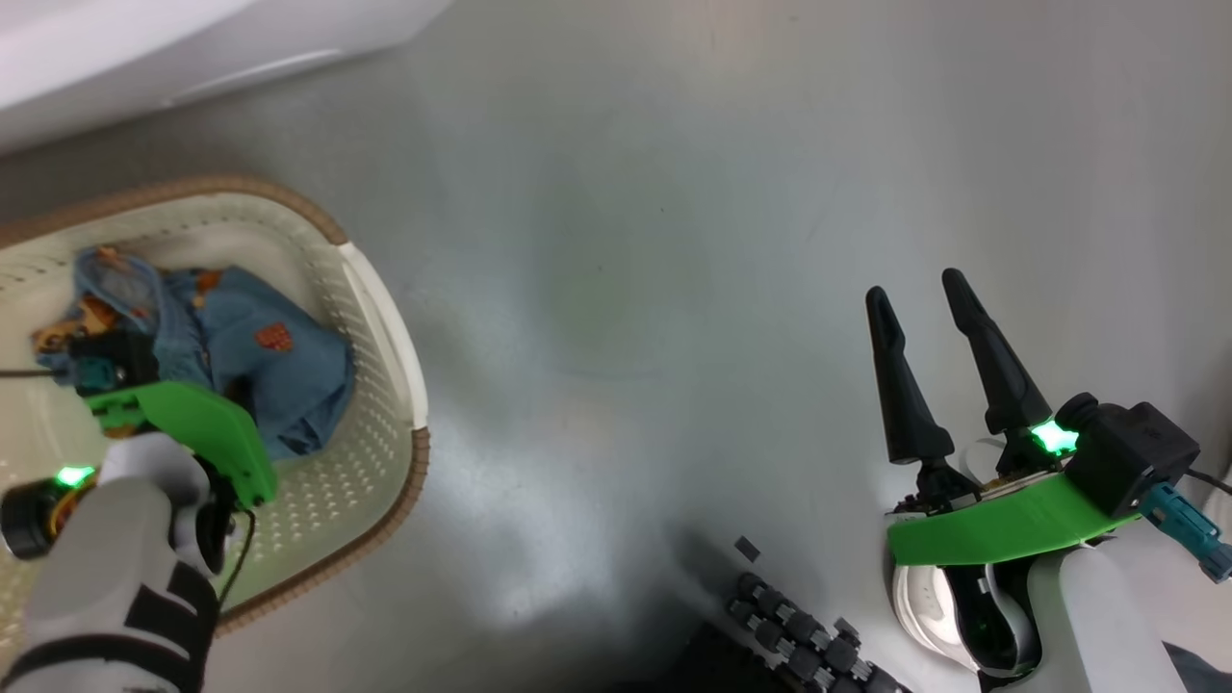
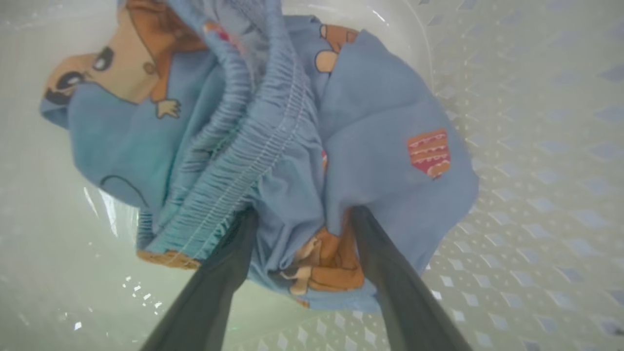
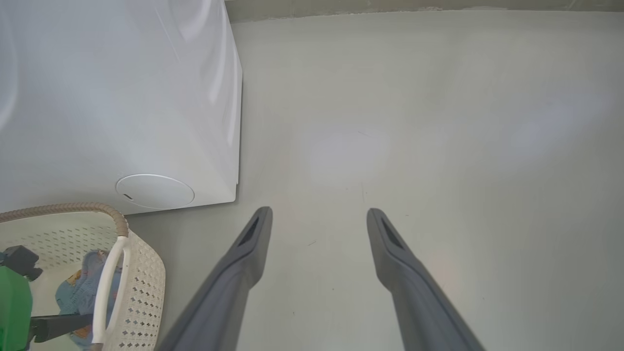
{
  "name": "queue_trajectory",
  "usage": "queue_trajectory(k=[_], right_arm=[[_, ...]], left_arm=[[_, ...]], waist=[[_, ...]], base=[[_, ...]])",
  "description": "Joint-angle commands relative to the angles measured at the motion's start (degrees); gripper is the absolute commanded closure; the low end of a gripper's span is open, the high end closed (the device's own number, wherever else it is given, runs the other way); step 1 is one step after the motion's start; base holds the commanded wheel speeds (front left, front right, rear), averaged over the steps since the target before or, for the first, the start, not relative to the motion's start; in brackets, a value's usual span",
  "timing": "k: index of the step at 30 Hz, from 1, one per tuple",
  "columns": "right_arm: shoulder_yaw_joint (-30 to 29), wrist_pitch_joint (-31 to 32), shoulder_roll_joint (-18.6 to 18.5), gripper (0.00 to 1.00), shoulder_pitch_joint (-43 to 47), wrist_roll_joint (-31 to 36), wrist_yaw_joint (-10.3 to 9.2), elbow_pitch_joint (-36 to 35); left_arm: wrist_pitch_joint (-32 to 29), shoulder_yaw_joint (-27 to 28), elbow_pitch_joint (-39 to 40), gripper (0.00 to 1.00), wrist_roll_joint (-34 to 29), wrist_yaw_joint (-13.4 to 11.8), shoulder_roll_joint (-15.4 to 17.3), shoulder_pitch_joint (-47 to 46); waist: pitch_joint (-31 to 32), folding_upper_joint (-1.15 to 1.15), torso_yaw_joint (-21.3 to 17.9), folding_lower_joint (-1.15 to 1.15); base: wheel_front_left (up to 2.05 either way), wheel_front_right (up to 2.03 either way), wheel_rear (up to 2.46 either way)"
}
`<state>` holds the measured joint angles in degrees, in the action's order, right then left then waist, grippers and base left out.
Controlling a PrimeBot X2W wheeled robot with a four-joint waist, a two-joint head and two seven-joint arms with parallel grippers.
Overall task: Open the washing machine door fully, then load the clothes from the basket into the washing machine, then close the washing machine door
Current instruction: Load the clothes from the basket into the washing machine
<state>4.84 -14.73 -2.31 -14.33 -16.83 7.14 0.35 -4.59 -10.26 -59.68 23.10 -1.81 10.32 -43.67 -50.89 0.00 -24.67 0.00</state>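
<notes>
The basket [image 1: 385,318], cream with a brown rim, sits on the floor at the left. In it lies the clothes' light blue garment [image 1: 279,375] with orange prints. My left arm reaches down into the basket. In the left wrist view my left gripper [image 2: 302,214] is open, its fingertips pushed into the garment [image 2: 390,107] with a bunched fold between them. My right gripper [image 1: 929,313] hangs open over bare floor at the right, nothing between its fingers [image 3: 253,243]. The washing machine [image 3: 122,97] stands beyond the basket [image 3: 141,287]; its door is out of view.
A white corner of the machine [image 1: 115,48] shows at the upper left of the head view. The grey floor [image 1: 674,241] stretches between basket and right arm. Part of my dark base [image 1: 799,645] shows at the bottom. A round cap [image 3: 155,191] sits low on the machine.
</notes>
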Motion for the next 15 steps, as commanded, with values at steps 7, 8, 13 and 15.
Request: queue_trajectory(k=[7,8,13,15], right_arm=[[-0.1,-0.3,-0.6,0.0,1.1,-0.1,0.35,-2.3],[-0.5,-0.3,-0.6,0.0,1.4,0.0,0.35,-2.6],[-2.1,-0.3,-0.6,0.0,1.8,0.3,0.35,-3.4],[-2.8,-0.3,-0.6,0.0,1.9,0.4,0.35,-3.6]], left_arm=[[2.1,0.5,-3.2,0.0,-0.6,-1.0,1.6,-2.5],[2.7,0.1,-4.3,0.11,-0.9,-1.2,1.4,-3.3],[4.3,-1.1,-7.2,1.0,-1.6,-1.3,0.7,-5.2],[4.9,-1.4,-8.3,1.0,-1.7,-1.2,0.4,-5.8]], waist=[[-2.1,0.0,-0.8,0.0],[-2.2,0.0,-0.5,0.0],[-2.6,0.0,0.2,0.0],[-2.7,0.0,0.5,0.0]], base=[[0.0,0.0,0.0],[0.0,0.0,0.0],[0.0,0.0,0.0],[0.0,0.0,0.0]])
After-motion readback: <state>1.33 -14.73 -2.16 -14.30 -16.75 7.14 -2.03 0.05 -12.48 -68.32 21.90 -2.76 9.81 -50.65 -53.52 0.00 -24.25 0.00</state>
